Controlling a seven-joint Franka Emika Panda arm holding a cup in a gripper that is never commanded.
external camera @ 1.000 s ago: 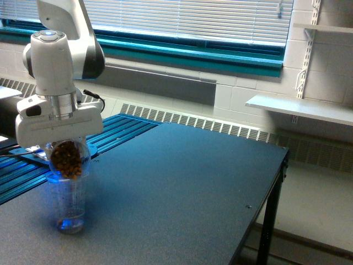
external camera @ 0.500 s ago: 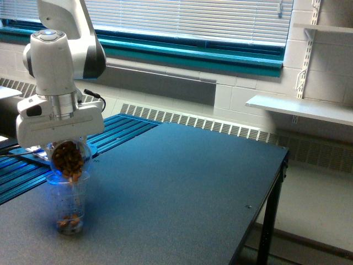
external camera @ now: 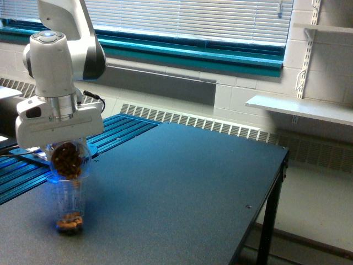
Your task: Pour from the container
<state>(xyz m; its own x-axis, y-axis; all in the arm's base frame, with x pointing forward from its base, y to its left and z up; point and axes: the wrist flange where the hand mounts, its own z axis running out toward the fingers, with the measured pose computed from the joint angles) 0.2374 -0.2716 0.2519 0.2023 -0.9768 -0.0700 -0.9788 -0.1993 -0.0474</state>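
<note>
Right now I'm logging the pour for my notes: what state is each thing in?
gripper: shut on the container, held over the ribbed cup
container: tipped on its side, mouth facing the camera, brown pieces inside
ribbed cup: upright on the table, a few brown pieces at its bottom
table: dark top, carrying only the ribbed cup
window blinds: lowered
</note>
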